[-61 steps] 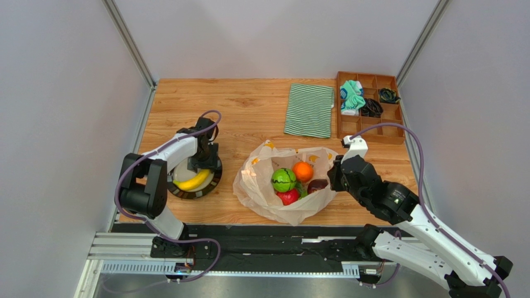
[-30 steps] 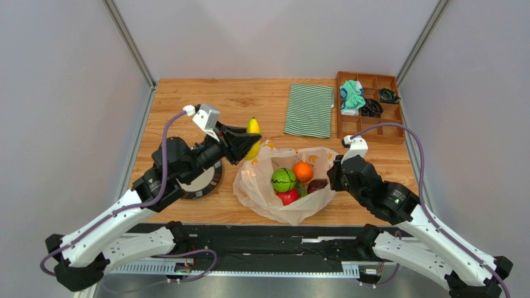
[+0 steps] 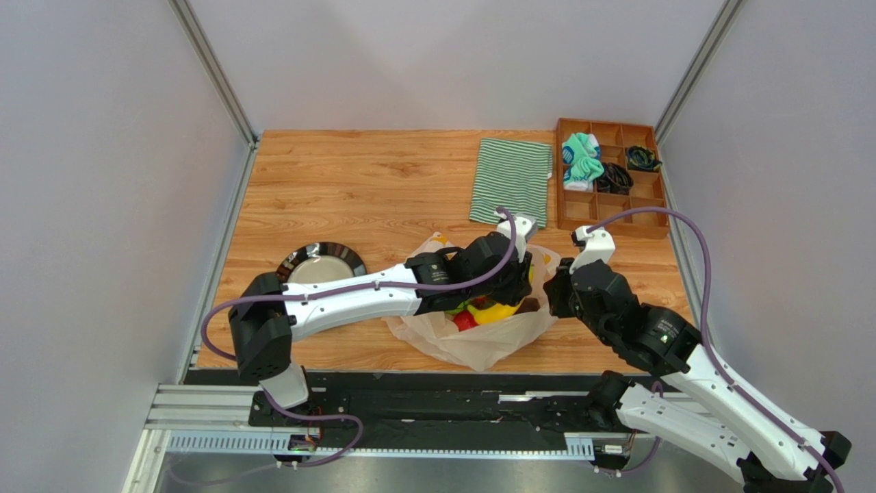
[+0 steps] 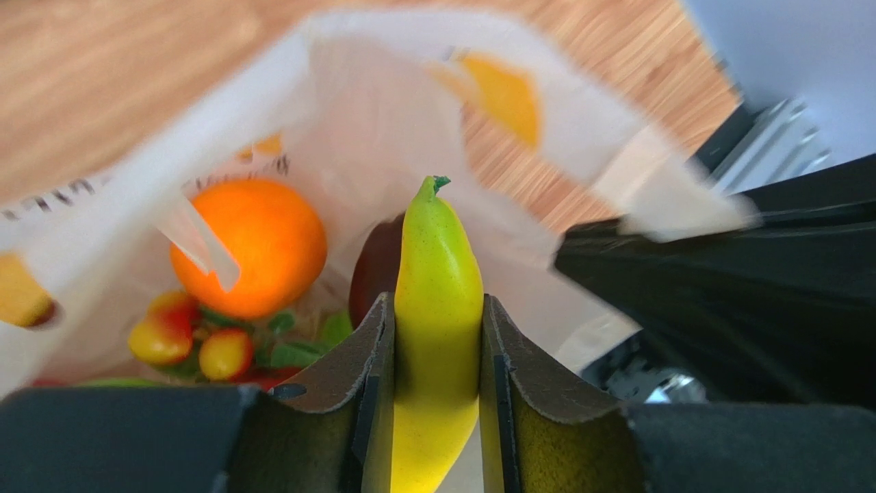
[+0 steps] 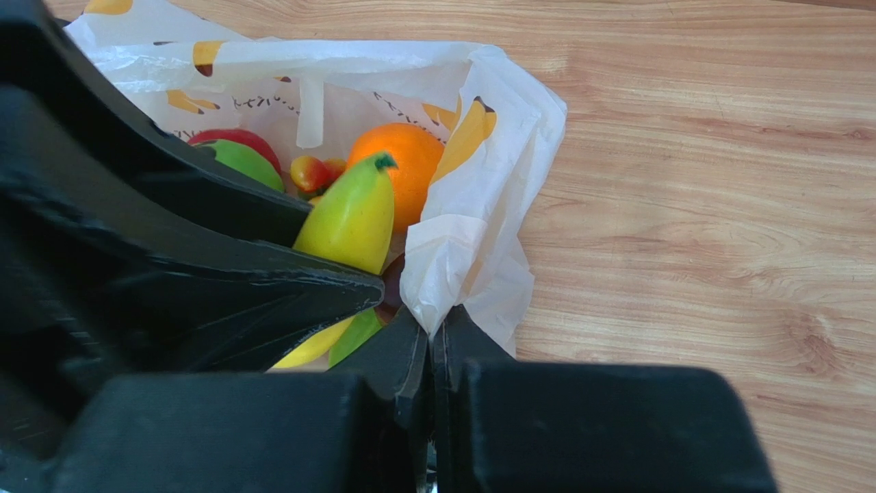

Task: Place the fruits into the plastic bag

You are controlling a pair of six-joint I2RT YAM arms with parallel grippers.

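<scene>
My left gripper (image 3: 511,291) is shut on the yellow banana (image 4: 438,308) and holds it inside the mouth of the plastic bag (image 3: 458,344). The banana also shows in the right wrist view (image 5: 350,218) and in the top view (image 3: 494,311). In the bag lie the orange (image 4: 250,244), a dark reddish fruit (image 4: 376,269), a red apple (image 5: 239,138) and a green round fruit (image 5: 247,162). My right gripper (image 5: 432,331) is shut on the bag's right rim (image 5: 458,272) and holds it up.
A black plate (image 3: 320,264) stands left of the bag. A green-and-white striped cloth (image 3: 511,181) lies at the back. A wooden compartment tray (image 3: 610,175) with small items stands at the back right.
My left arm has swung right from above the plate, carrying the banana over and into the bag's mouth. The plate is now bare. My right gripper has kept its hold on the bag.
</scene>
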